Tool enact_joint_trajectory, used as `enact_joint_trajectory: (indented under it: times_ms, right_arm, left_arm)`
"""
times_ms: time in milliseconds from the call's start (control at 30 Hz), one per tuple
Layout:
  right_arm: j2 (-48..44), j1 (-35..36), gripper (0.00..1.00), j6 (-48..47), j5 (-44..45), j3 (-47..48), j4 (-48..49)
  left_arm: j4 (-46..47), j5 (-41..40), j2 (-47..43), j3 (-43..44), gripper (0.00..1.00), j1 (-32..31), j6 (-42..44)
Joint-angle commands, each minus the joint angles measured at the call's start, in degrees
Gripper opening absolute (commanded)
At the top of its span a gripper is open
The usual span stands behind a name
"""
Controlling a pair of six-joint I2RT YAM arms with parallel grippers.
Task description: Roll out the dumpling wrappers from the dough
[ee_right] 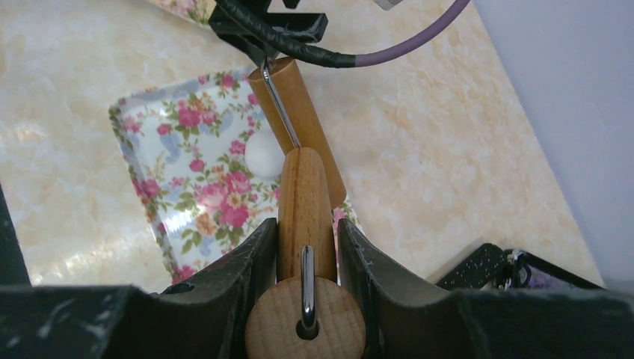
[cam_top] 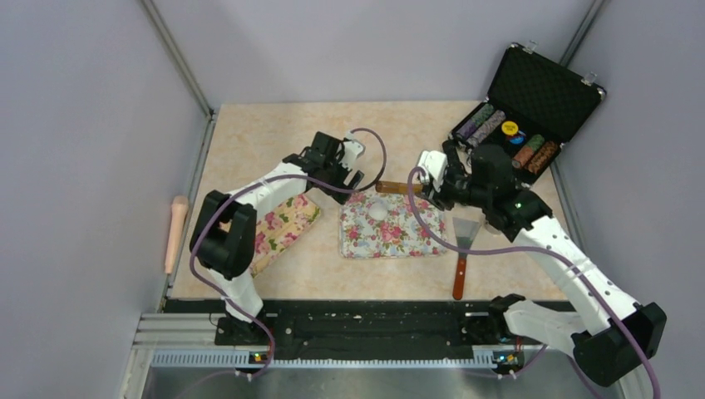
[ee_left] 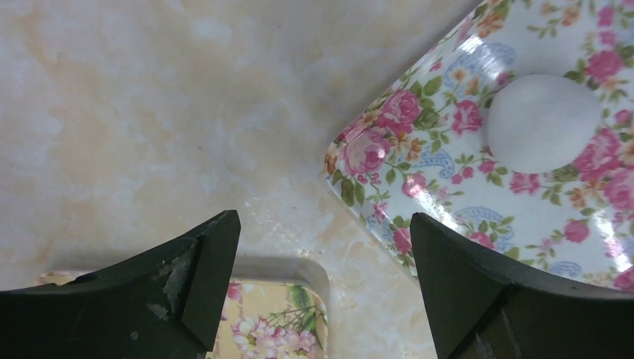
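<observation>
Right gripper (ee_right: pixel 306 228) is clamped on the handle of the wooden roller (ee_right: pixel 306 127). Its barrel is just beside the dough ball (ee_right: pixel 263 155), which sits unflattened on the pink floral tray (cam_top: pixel 399 241), so no wrappers yet. Left gripper (ee_left: pixel 321 224) has jaws apart and empty by the tray's corner. I'd centre the barrel square over the ball, press lightly, roll short strokes and watch that the tray doesn't slide.

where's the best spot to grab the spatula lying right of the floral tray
Take the spatula by its wooden handle, from straight above, jaws across its width. It lies flat, handle pointing to the near edge; the metal blade is thin and flat.
</observation>
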Motion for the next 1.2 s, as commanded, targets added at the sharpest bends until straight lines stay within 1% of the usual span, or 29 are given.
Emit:
enact_joint_trajectory:
  times_ms: [0,100,167,300,367,433,500,567,633,667,800,867,933,967,1033,1167]
  right_arm:
    - [-3.5,0.5,0.0,-9.1,2.7,-3.5,1.1]
    - [-5.9,0.5,0.0,-8.4,2.7,-9.1,5.9]
    - [-7.1,0.5,0.0,-9.1,1.6,-11.3,6.9]
    - [-7.8,0.5,0.0,-9.6,0.6,-11.9,6.4]
    - [-7.9,0.7,0.0,-9.9,0.6,-12.1,6.4]
    - [-7.8,1.3,0.0,-10.0,1.0,-12.5,7.3]
    - [-7.0,2.5,0.0,-9.6,2.0,-12.3,8.5]
    - [-5.6,4.5,0.0,-9.7,4.6,-11.2,8.9]
    - [-3.3,6.7,0.0,-11.5,7.7,-9.2,8.2]
    - [-1.9,8.0,0.0,-12.5,9.4,-8.0,7.5]
    - [3.6,13.7,0.0,-16.9,18.5,-3.6,4.3]
    - [6.2,16.6,0.0,-19.3,24.0,-3.2,4.8]
    - [8.8,18.9,0.0,-21.1,29.3,-3.4,6.7]
    - [10.1,19.9,0.0,-21.4,31.8,-3.5,8.1]
    - [12.6,21.5,0.0,-21.8,34.2,-3.2,9.2]
    - [15.2,22.6,0.0,-21.5,35.5,-1.4,9.5]
  left_arm:
    - [3.0,-3.3,2.2,0.7,0.88,0.0,1.3]
    - [4.0,-3.0,4.8,1.7,0.84,0.0,0.6]
    - [3.6,-3.0,7.1,2.9,0.81,0.0,-0.1]
    - [2.7,-2.7,10.2,3.3,0.75,0.0,-1.8]
    - [1.2,-0.7,11.0,3.9,0.73,0.3,-2.9]
    - [1.3,0.6,11.3,3.7,0.71,0.4,-3.8]
    - [0.3,0.6,12.6,4.8,0.67,0.4,-4.6]
    - [-1.8,0.5,14.6,6.9,0.57,0.6,-5.7]
    - [-3.3,2.0,16.3,8.6,0.43,0.7,-6.2]
    - [-4.0,2.4,17.0,8.9,0.37,0.7,-6.5]
    - [-4.5,3.7,17.0,8.5,0.23,0.8,-7.1]
    - [-3.9,3.6,16.5,8.2,0.16,1.0,-6.9]
    - [-3.9,3.5,16.3,8.4,0.04,1.1,-6.4]
    - [-3.9,3.4,16.2,8.4,0.0,1.3,-6.3]
    - [-3.8,4.8,15.9,8.3,0.0,1.7,-5.9]
    - [-0.9,7.3,13.6,6.0,0.0,1.8,-4.6]
